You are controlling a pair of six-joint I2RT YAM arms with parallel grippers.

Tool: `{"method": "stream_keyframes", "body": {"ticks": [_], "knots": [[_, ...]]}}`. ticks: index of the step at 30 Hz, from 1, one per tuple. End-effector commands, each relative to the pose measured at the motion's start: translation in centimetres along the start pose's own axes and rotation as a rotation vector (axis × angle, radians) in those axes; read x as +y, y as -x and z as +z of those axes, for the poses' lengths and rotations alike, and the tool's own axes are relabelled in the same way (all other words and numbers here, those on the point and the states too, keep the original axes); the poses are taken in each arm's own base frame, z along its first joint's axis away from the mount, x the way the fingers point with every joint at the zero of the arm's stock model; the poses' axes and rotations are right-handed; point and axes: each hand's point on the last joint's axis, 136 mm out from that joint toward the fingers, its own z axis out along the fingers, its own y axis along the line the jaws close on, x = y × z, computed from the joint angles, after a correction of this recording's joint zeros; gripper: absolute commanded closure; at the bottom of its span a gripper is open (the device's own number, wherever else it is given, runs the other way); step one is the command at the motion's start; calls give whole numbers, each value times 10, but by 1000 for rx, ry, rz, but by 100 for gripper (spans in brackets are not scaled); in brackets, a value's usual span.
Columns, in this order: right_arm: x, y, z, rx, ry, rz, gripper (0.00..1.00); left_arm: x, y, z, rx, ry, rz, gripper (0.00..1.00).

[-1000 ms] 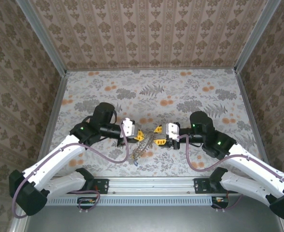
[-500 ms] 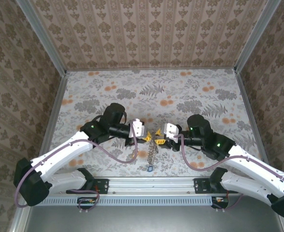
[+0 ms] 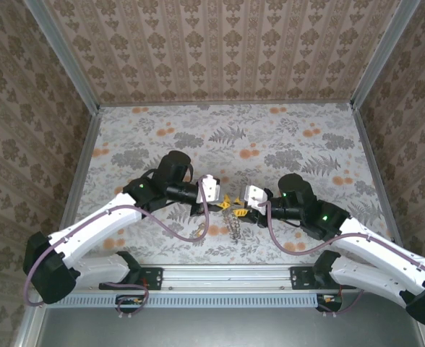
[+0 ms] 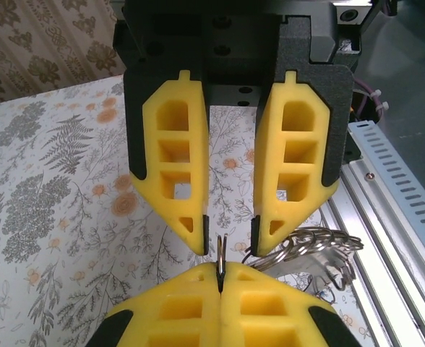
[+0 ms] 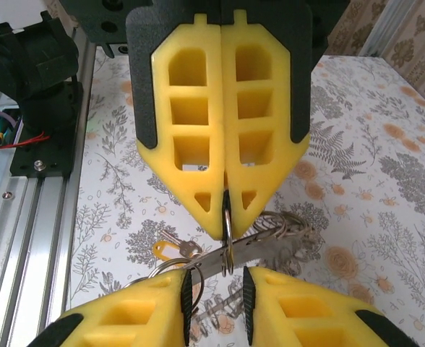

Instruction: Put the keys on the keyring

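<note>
One keyring [image 5: 228, 249] pinched in left claw; right claw parted, facing it.

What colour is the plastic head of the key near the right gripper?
Yellow; the key head shows best in the right wrist view.

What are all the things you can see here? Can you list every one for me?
keyring: one, silvery, pinched in the left fingers above the table
key: one seen, yellow head, low beside the keyring
table: one, grey and orange flower pattern, under everything
walls: three, brown patterned, around the table
rail: one, silver, near edge between the arm bases
cables: two, purple, along the arms
left fingers: two, yellow, shut on the keyring
right fingers: two, yellow, part open
</note>
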Motion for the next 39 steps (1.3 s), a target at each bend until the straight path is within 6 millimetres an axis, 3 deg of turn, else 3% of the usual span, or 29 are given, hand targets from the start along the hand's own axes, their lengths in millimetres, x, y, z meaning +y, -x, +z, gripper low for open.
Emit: {"method": "stream_keyframes", "body": {"ticks": [1, 5, 16, 33, 36, 39], "knots": [[-2, 2, 2, -6, -12, -15, 75, 4, 22, -3, -42, -8, 38, 100], [-1, 0, 1, 6, -9, -39, 85, 6, 17, -1, 0, -18, 20, 100], [-7, -1, 1, 33, -34, -48, 83, 5, 19, 0, 15, -49, 1, 100], [-15, 14, 2, 0, -58, -27, 83, 9, 16, 3, 41, -35, 13, 100], [-15, 13, 4, 5, -49, -27, 86, 9, 16, 3, 42, -35, 16, 100], [-11, 13, 5, 7, -23, -37, 95, 9, 16, 3, 47, -35, 19, 100]]}}
